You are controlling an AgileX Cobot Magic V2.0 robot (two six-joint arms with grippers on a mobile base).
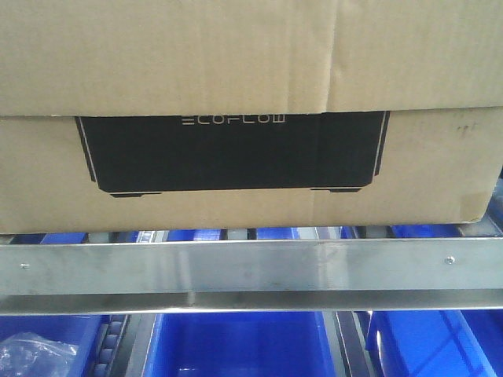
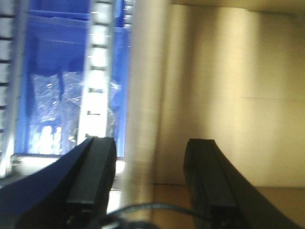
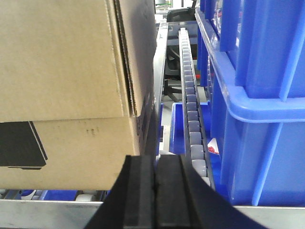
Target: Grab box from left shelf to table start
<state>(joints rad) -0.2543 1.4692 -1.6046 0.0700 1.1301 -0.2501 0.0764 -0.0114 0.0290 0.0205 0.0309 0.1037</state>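
Observation:
The box is a large brown carton with a black "ECOFLOW" panel and fills the upper front view. It rests on the left shelf, behind the shelf's brushed-steel front rail. My left gripper is open, its dark fingers standing either side of the box's left vertical edge, and the box's side wall lies ahead on the right. My right gripper is shut with nothing in it, just off the box's right front corner. The table is out of view.
Blue plastic bins sit below the rail, and a tall blue bin stands right of the box. A roller track runs between that bin and the box. Another roller track and clear plastic bags lie left of the box.

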